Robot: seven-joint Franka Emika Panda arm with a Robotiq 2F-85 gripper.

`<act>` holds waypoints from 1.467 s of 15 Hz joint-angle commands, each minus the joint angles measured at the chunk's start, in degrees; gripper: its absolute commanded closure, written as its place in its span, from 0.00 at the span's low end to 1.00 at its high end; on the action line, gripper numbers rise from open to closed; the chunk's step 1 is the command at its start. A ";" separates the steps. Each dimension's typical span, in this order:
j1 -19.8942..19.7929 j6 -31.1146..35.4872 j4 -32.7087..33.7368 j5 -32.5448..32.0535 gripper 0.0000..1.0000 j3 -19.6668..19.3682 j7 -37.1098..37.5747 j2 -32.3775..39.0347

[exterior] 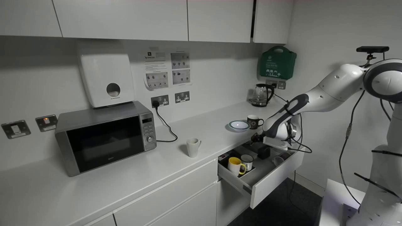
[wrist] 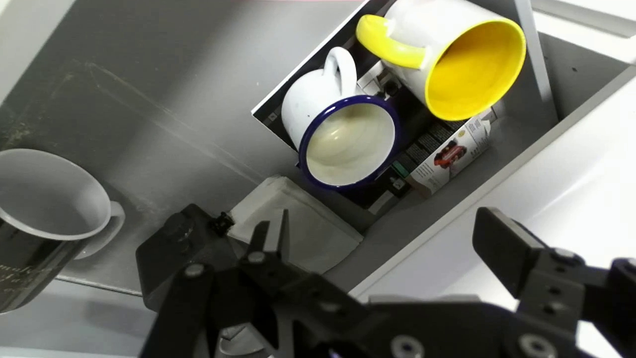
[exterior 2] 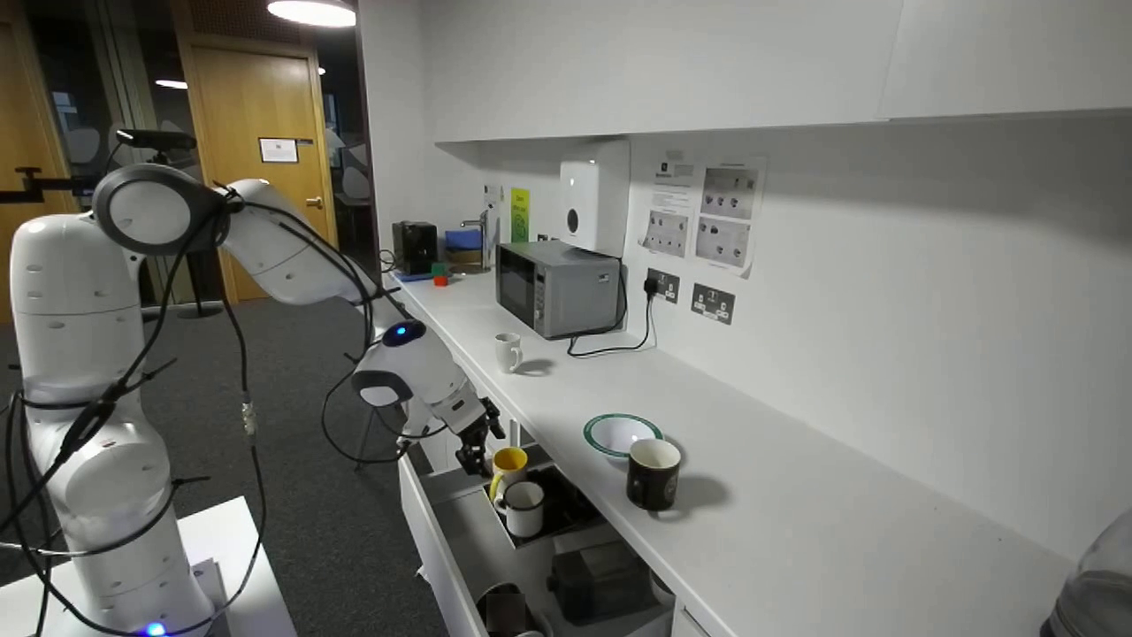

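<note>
Wrist view: the gripper (wrist: 381, 228) is positioned above the pulled-out drawer (wrist: 174, 64), close to the front edge of the countertop (wrist: 571, 199). Jaws are released and stand wide apart, with the countertop's front edge visible through the gap. From this camera, one side of the gripper overlaps an off-white packet (wrist: 318, 223) in the drawer; a black boxy object (wrist: 164, 253) lies just beside the packet. Contact with either cannot be determined. Blue-rimmed mug (wrist: 343, 129) and yellow-lined mug (wrist: 442, 57): both upright on a dark printed package (wrist: 413, 123) at the drawer's corner nearest the microwave (exterior: 105, 138), the yellow-lined one nearer the drawer's side edge. A dark mug (wrist: 49, 196) with a pale interior sits toward the opposite end; whether upright or tilted cannot be confirmed. Countertop, both exterior views: a green-rimmed bowl (exterior 2: 622, 433) and a black mug (exterior 2: 653, 482) stand just beside each other near the front edge, above the drawer. A white mug (exterior: 192, 147) stands near the same edge, between that pair and the microwave. A glass kettle (exterior: 261, 94) is by the rear corner in an exterior view.
</note>
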 commanded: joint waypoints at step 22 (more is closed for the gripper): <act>-3.99 1.38 17.54 6.66 0.00 0.88 -0.75 9.10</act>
